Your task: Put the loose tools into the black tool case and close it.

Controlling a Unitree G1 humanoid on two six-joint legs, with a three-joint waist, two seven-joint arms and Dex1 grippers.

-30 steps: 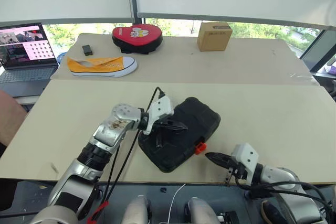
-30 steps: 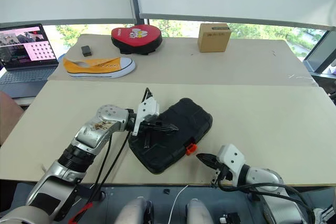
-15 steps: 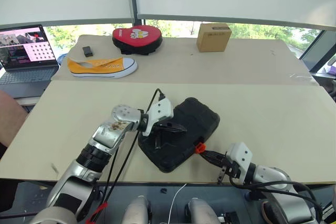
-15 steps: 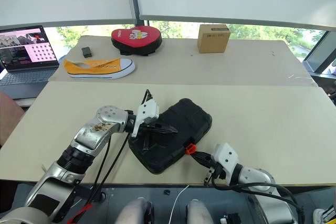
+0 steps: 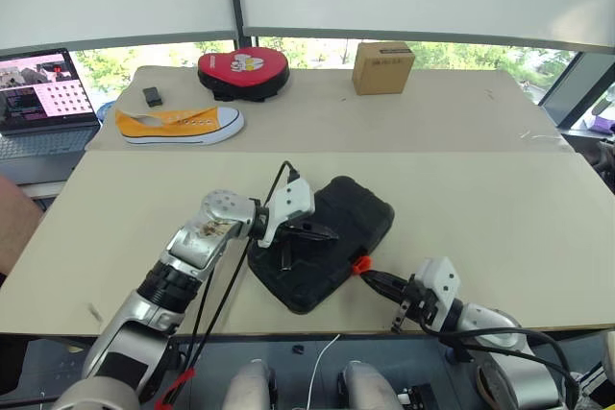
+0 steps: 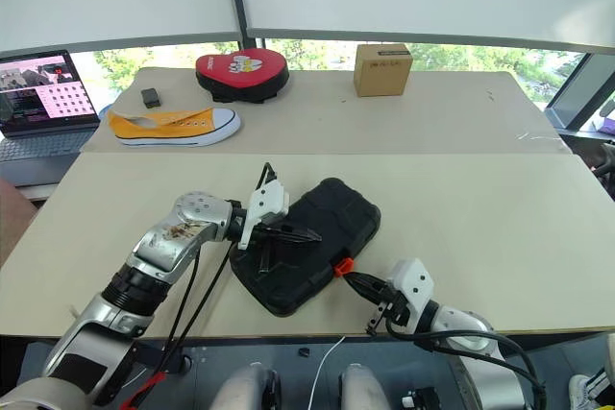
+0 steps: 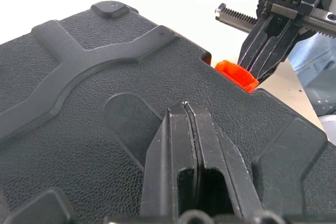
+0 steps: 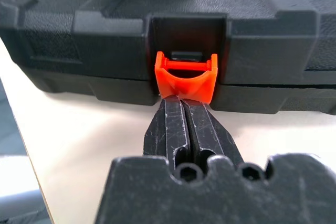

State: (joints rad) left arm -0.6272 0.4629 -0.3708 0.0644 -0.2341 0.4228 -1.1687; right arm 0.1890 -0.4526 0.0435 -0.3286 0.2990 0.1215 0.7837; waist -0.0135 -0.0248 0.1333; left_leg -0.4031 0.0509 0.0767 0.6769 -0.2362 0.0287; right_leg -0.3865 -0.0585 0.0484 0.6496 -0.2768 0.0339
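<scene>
Jaws closed, empty: right gripper (image 8: pixel 181 103) tips against orange latch (image 8: pixel 186 76), left gripper (image 7: pixel 185 109) atop black tool case (image 5: pixel 332 247)

Office: laptop (image 5: pixel 43 108), tables (image 5: pixel 500 189), windows

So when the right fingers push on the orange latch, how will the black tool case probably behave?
The black tool case looks like stiff moulded plastic, so it should not flex. It lies flat, so tipping seems unlikely. It might slide on the smooth table, but the left gripper rests on its lid. The orange latch probably snaps.
</scene>
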